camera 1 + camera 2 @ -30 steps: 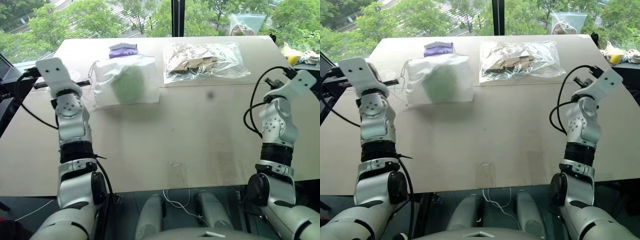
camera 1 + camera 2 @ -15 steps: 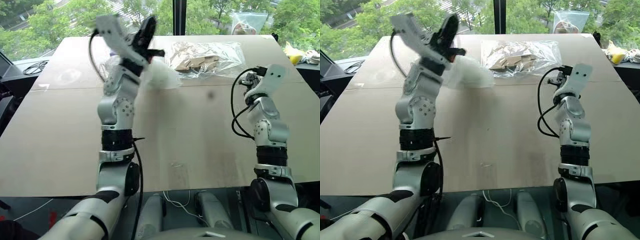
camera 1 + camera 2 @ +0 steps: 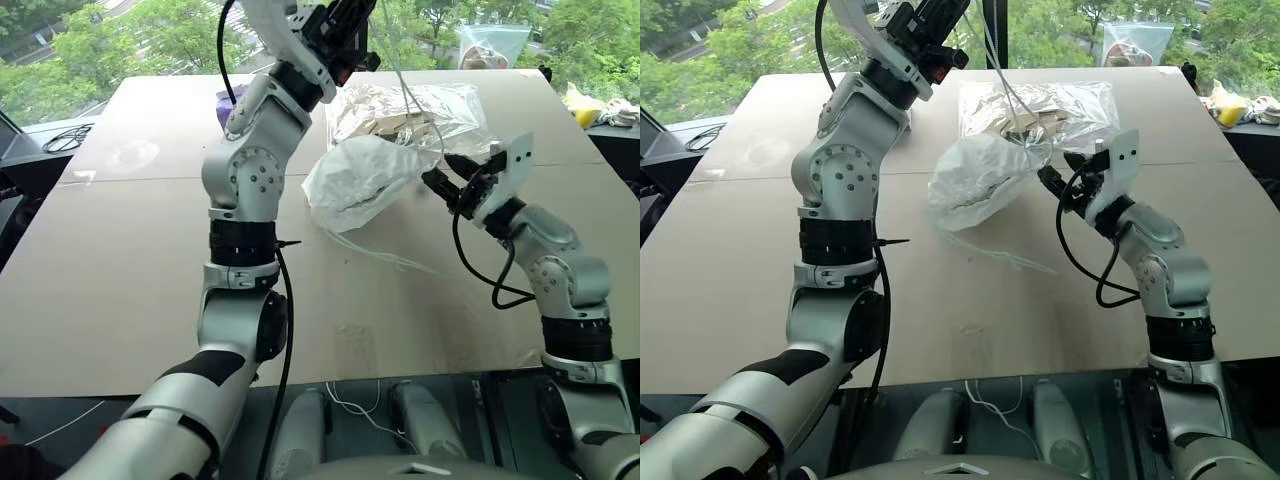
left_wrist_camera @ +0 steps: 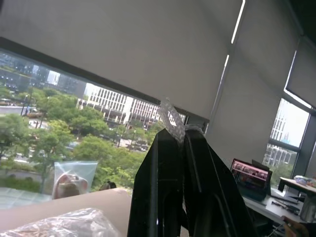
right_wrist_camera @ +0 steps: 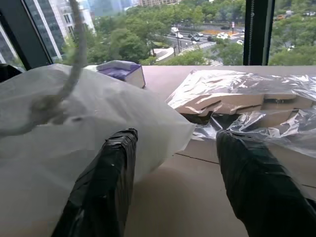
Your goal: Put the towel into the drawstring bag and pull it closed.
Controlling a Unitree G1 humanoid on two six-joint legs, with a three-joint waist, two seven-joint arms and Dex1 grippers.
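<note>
both grippers are on the closing step: left gripper (image 3: 352,22) clenched on the white cord (image 3: 405,95), drawstring bag (image 3: 362,180) hanging just above the table (image 3: 120,290), right gripper (image 3: 455,180) spread beside it, apparently needing to grasp the bag for cinching.

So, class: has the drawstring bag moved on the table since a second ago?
Yes. The drawstring bag has shifted right and nearer, from beside the purple box to just in front of the clear bag.
</note>
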